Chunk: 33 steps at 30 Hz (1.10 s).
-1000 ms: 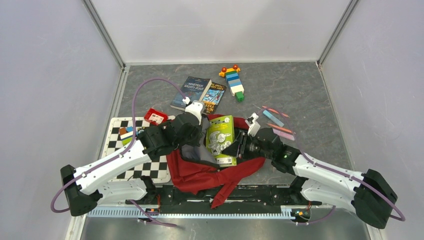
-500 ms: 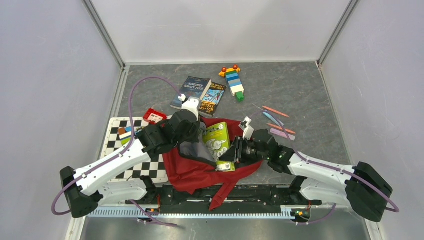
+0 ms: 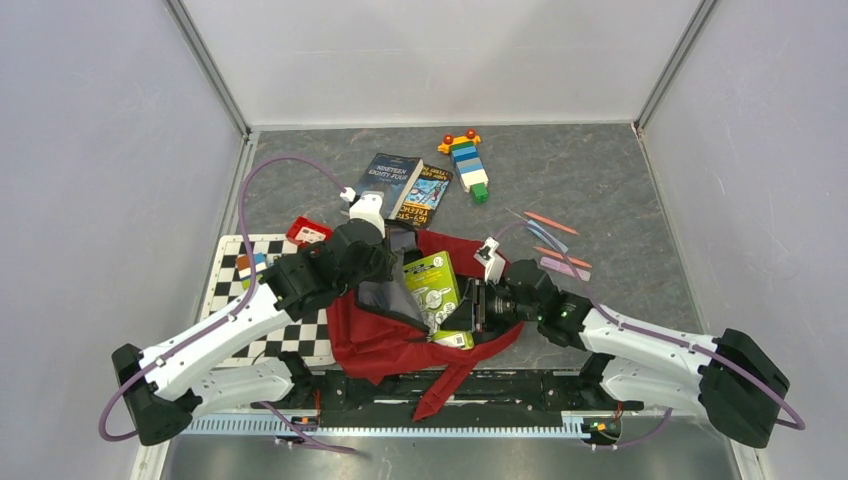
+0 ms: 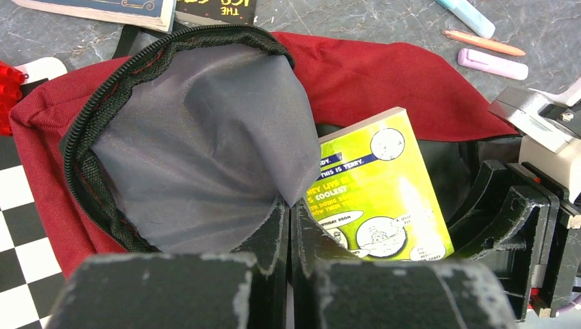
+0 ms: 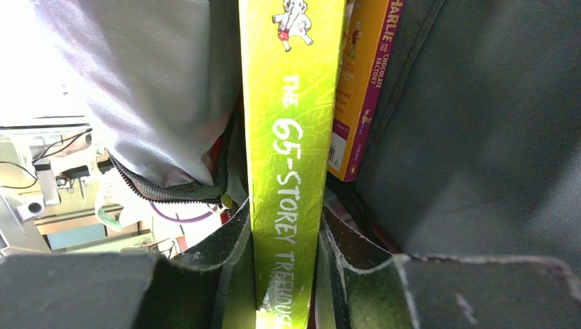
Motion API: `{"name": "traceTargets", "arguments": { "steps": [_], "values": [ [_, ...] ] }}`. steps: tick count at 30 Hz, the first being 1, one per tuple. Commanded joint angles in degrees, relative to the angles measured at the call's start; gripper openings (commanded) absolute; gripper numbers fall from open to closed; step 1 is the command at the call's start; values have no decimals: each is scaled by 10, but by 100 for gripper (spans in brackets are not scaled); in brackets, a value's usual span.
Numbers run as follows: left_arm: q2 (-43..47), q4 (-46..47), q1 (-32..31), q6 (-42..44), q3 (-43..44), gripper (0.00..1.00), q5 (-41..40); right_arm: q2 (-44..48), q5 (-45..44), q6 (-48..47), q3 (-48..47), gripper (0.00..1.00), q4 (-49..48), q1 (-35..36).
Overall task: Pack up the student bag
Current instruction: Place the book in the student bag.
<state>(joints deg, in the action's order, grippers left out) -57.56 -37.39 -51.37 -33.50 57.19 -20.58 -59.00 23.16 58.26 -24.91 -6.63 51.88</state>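
Right gripper (image 5: 282, 233) clamps the spine of a green book (image 5: 288, 137), holding it on edge, probably so it slips into the student bag (image 3: 395, 345); the bag lies on the table (image 3: 600, 170) between both arms, mouth open; left gripper (image 4: 288, 226) is pinched closed on its grey lining (image 4: 205, 151), lifting the flap, seemingly to hold the opening wide; an orange book (image 5: 363, 89) sits inside, beside the green one.

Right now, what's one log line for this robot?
left jaws: shut on student bag lining, mouth open | right jaws: shut on 65-Storey Treehouse book, partly in bag
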Motion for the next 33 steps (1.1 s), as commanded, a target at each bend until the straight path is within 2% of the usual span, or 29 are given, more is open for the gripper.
{"name": "traceTargets", "arguments": {
  "steps": [1,4,9,14,15,17,20,22,26,30,31,33],
  "values": [
    [24,75,9,-22,-7,2,-4,-7,19,21,-3,0,-104,9],
    [31,80,9,-30,-17,2,9,-46,-26,31,-17,0,-205,14],
    [34,94,9,-36,-22,2,23,-161,-48,17,-45,0,-278,37],
    [33,100,10,-34,-25,2,29,-252,-90,-30,-62,0,-231,55],
    [35,102,10,-34,-28,2,29,-265,-89,-42,-68,3,-215,56],
    [39,100,11,-36,-33,2,27,-273,-92,-66,-77,18,-190,58],
    [45,94,11,-34,-39,2,22,-254,-121,-98,-77,47,-144,58],
    [49,88,11,-32,-40,2,19,-233,-152,-122,-79,61,-113,58],
    [57,79,13,-28,-42,2,17,-194,-206,-167,-85,75,-70,58],
    [63,70,14,-23,-42,2,14,-177,-240,-199,-90,75,-50,58],
    [63,69,15,-23,-42,2,14,-177,-243,-203,-90,71,-51,58],
    [63,68,15,-23,-42,2,15,-183,-233,-214,-89,53,-65,58]
  ]
}}
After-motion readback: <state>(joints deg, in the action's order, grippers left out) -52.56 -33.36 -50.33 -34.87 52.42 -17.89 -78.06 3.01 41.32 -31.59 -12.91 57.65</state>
